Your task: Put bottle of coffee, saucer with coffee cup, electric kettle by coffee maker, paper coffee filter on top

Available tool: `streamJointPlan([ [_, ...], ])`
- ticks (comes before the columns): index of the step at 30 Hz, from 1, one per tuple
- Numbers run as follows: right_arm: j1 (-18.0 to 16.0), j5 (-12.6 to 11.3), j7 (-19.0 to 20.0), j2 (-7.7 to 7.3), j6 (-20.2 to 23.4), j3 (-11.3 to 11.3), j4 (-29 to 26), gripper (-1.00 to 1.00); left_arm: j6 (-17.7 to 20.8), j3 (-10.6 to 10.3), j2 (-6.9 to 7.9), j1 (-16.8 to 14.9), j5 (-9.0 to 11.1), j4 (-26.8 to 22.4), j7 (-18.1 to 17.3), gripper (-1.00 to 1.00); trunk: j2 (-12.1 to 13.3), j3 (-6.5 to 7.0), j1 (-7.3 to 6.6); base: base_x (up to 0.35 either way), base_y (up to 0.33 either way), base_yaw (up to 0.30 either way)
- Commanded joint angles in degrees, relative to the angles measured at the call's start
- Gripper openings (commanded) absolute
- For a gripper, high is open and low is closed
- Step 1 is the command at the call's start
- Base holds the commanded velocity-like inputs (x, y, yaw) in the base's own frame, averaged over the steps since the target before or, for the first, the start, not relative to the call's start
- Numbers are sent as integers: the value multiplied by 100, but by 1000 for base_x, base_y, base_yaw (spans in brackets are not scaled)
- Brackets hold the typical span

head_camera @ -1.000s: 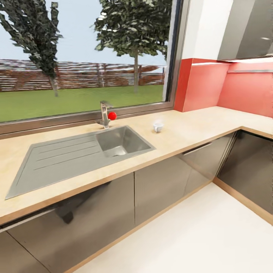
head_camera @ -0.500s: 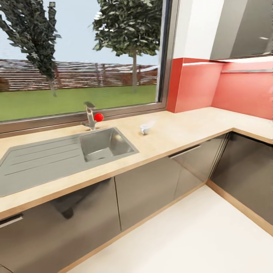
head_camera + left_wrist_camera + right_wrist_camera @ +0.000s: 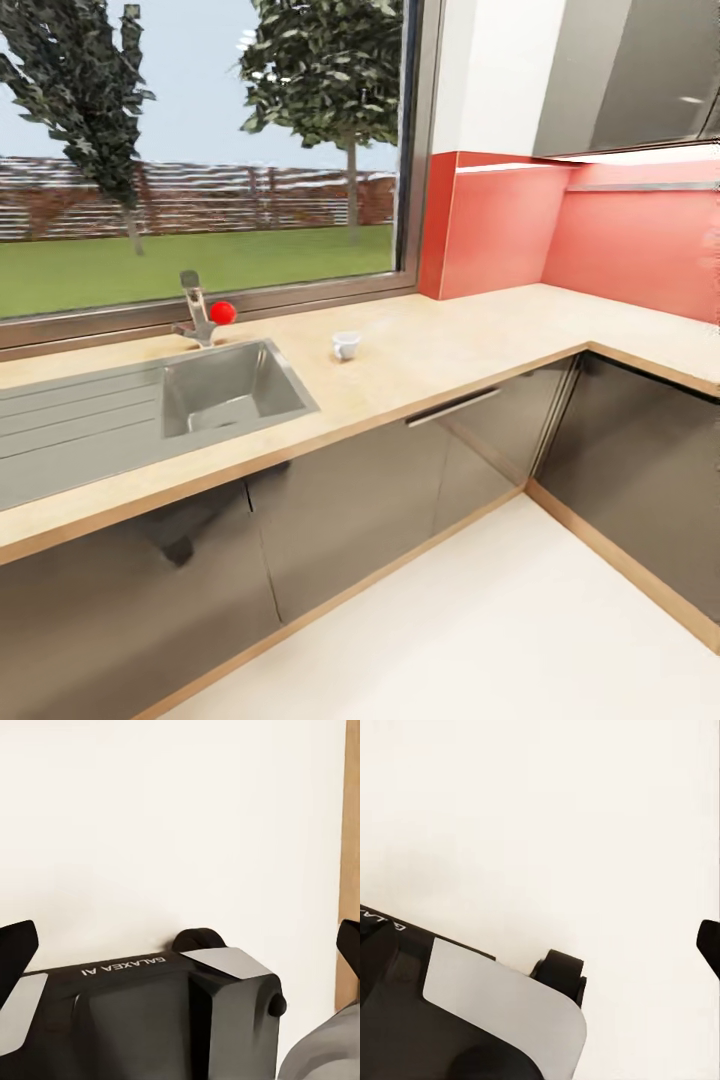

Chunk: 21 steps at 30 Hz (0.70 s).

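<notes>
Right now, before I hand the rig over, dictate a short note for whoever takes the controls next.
Left end effector: open, nothing between its dark fingers, pale floor beyond.
Right end effector: one fingertip at the picture's edge, nothing held; open or shut unclear.
The small white coffee cup stands directly on the long light wood-grain countertop, right of the grey steel sink and apart from it.
Done: nothing that these views confirm.
Left: find the saucer and set the cup on it beside the coffee maker, then the coffee bottle, paper filter and kettle.
</notes>
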Motion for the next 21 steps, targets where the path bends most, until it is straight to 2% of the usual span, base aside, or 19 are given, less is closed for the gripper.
streamJointPlan([
  [1, -9, -35, 17, 1, -41, 41, 22, 100, 57, -31, 3, -3, 61, -3, -19, 100, -3, -5, 1, 98, -318, 0],
  [11, -9, -35, 15, 1, -46, 41, 23, 100, 59, -31, 3, -3, 61, -3, -18, 100, -3, -5, 1, 94, -318, 16],
  [15, -7, -35, 15, 1, -47, 41, 23, 100, 59, -31, 3, -3, 61, -3, -18, 100, -3, -5, 1, 43, -261, 180],
  [21, -9, -35, 11, 4, -50, 41, 23, 100, 61, -6, 14, 1, 61, -3, -18, 100, -3, -5, 1, 11, -73, 248],
])
